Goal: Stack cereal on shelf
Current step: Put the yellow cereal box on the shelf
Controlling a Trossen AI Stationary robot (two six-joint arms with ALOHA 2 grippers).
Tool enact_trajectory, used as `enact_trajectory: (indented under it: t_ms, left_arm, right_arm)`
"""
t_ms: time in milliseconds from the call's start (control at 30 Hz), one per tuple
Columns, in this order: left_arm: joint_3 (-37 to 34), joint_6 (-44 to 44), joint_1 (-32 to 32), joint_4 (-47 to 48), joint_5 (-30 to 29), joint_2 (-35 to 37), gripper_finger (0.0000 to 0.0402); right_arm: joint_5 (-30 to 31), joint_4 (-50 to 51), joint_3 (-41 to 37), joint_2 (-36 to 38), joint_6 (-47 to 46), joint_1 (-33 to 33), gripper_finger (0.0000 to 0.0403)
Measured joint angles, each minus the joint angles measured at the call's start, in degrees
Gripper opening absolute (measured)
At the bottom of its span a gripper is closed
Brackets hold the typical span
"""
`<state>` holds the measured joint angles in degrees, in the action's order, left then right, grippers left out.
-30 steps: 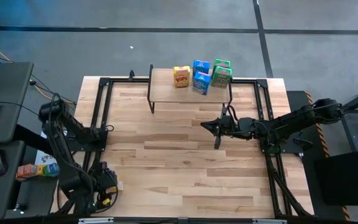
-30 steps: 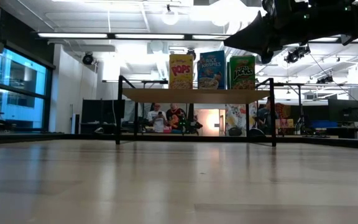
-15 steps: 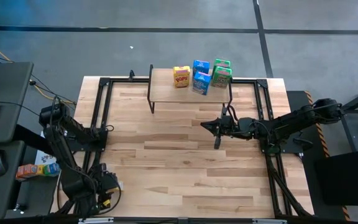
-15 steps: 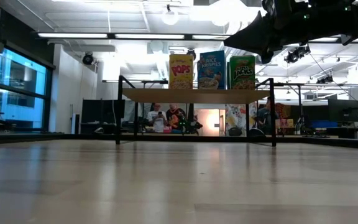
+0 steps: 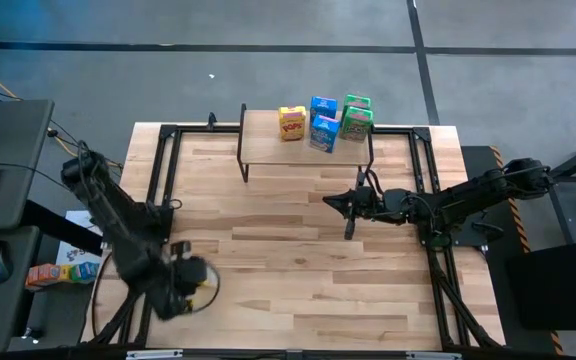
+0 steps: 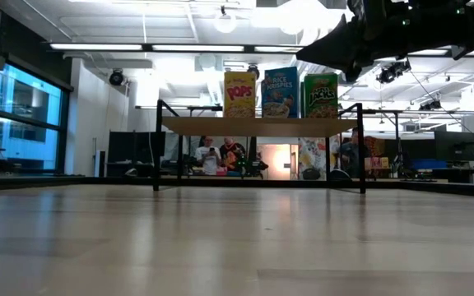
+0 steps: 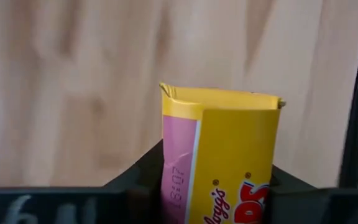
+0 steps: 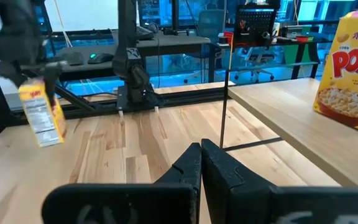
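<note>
My left gripper (image 5: 194,287) hangs over the table's near left part, shut on a yellow cereal box (image 7: 229,155). The right wrist view shows that box (image 8: 41,116) dangling below the gripper. The shelf (image 5: 268,138) stands at the table's far edge on thin black legs. On its wooden top stand several cereal boxes: a yellow one (image 5: 291,123), two blue (image 5: 323,131) and two green (image 5: 356,124). The low view shows them upright in a row (image 6: 279,92). My right gripper (image 5: 330,201) is shut and level, in front of the shelf's right legs. My left gripper pinches the yellow box between its two fingers, one on the pink narrow side (image 7: 170,186) and one on the opposite side. The fingers come from above, slanting down, and hold the box's upper end (image 8: 32,87). The box hangs tilted, clear of the table.
Black frame rails (image 5: 163,180) run along the table's left and right sides. Small colourful boxes (image 5: 60,272) lie on a stand left of the table. Bare wood (image 5: 288,280) stretches between the arms and in front of the shelf.
My left arm has swung from over the table's near left part toward the right, further in over the wood, rising a little. My right arm has kept still.
</note>
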<state>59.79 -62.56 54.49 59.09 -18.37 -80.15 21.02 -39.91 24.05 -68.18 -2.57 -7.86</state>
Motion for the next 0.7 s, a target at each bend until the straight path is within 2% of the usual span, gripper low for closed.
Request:
enact_trajectory:
  t_ms: [200, 400, 533, 700]
  left_arm:
    - [6.00, 20.91, -16.55, 2.11, -7.80, 7.17, 0.0121]
    - [19.00, 45.28, -38.12, 1.86, -8.25, 5.87, 0.0118]
    - [28.35, 58.46, -50.13, 0.52, -4.48, 1.45, 0.0118]
    - [38.35, 67.32, -60.88, 0.73, 4.88, -6.18, 0.0118]
  right_arm:
    - [0.00, -1.47, 0.00, 0.02, 0.68, 0.00, 0.0000]
    - [0.00, -1.51, 0.00, 0.02, 1.09, 0.00, 0.0000]
    - [0.00, -1.47, 0.00, 0.02, 1.09, 0.00, 0.0000]
    - [-0.26, -1.49, 0.00, 0.02, 1.04, 0.00, 0.0000]
